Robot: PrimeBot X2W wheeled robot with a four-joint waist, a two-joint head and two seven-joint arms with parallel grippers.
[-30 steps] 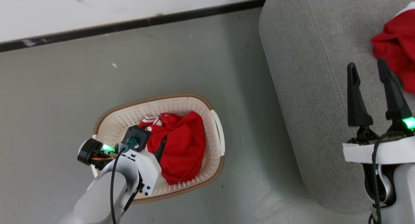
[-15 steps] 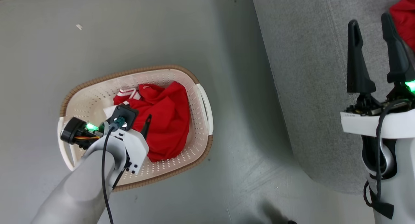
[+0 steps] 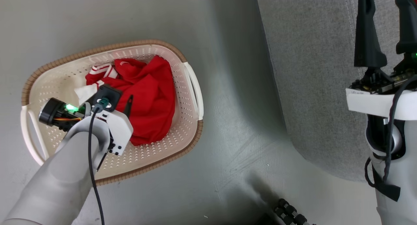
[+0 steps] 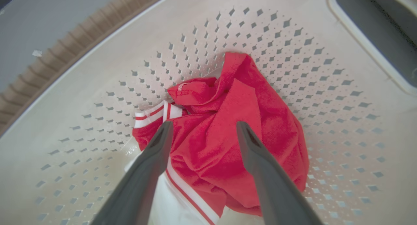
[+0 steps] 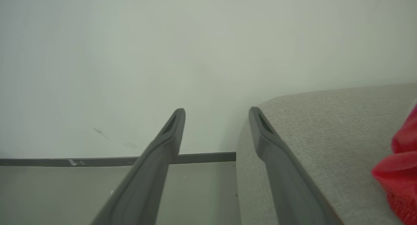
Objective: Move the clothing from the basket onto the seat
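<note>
The cream basket [image 3: 187, 98] with its brown rim stands on the floor at the left of the head view. Crumpled red clothing [image 3: 150, 94] with white striped trim lies in it. My left gripper [image 4: 203, 127] hangs open just above that clothing [image 4: 228, 133], inside the basket's perforated walls [image 4: 325, 98]; one dark finger [image 3: 128, 106] shows past the wrist. The grey seat [image 3: 309, 72] fills the right. My right gripper [image 5: 217, 112] stands open over the seat's edge [image 5: 309, 137], its fingers [image 3: 368, 33] empty. Another red piece of clothing [image 5: 400, 176] lies on the seat.
Grey floor [image 3: 234, 127] separates basket and seat. A black ribbed part [image 3: 288, 212] shows at the bottom edge. Beyond the seat's end are a pale wall [image 5: 163, 55] and a dark baseboard [image 5: 97, 161].
The head camera has tilted down, so basket and seat sit higher in the picture. My left gripper stays open over the clothing in the basket. The right gripper has moved lower, still open.
</note>
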